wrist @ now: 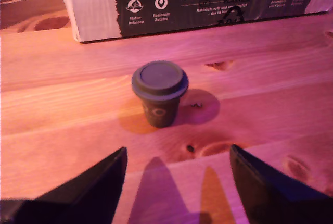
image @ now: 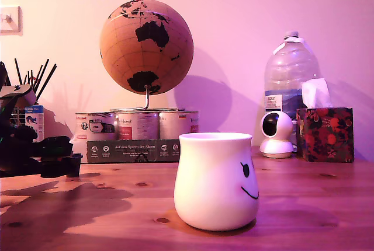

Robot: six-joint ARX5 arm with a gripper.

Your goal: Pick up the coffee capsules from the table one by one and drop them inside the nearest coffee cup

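A dark coffee capsule (wrist: 159, 92) stands upright on the wooden table (wrist: 62, 120), flat lid up, in the wrist view. My gripper (wrist: 177, 182) is open, its two dark fingers (wrist: 93, 193) spread wide and short of the capsule, with nothing between them. In the exterior view the gripper (image: 69, 162) sits low over the table (image: 105, 216) at the far left, and the capsule shows just beside the fingers. The white coffee cup (image: 216, 181) with the black smiley face stands near the front, right of centre, well away from the gripper.
Behind the capsule is a cardboard tray of cans (wrist: 208, 5), seen also as the tray (image: 131, 149) under a cork globe (image: 146, 46). A small white camera (image: 276, 134), a water bottle (image: 290, 70) and a floral tissue box (image: 324, 134) stand at the back right. A pen holder (image: 26, 117) is at the left.
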